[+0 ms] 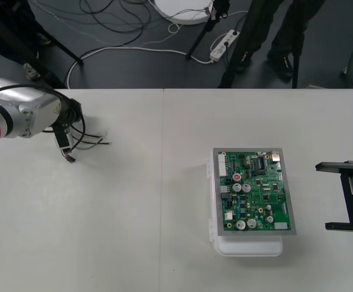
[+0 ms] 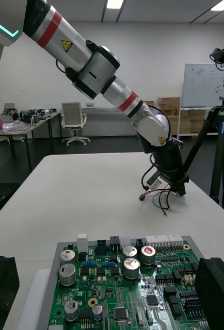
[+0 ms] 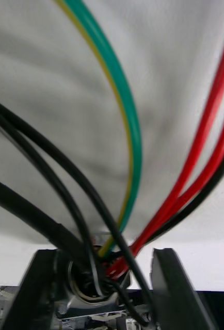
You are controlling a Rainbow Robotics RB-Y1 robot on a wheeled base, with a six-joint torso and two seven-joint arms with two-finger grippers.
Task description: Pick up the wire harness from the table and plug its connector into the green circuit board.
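Our left pincer (image 1: 64,143) is closing on the wire harness (image 1: 90,142) near the far left edge of the tabletop (image 1: 133,231). In its wrist view the round metal socket (image 3: 83,281) sits between the fingers (image 3: 169,289), and red, black and green wires loop away from it. The small black plug (image 1: 71,159) hangs low just beside the pincer. The green circuit board (image 1: 255,191) on its white base (image 1: 249,246) lies well apart, right of centre, with bare tabletop between. Our right pincer (image 1: 322,196) rests released at the right edge, near the board.
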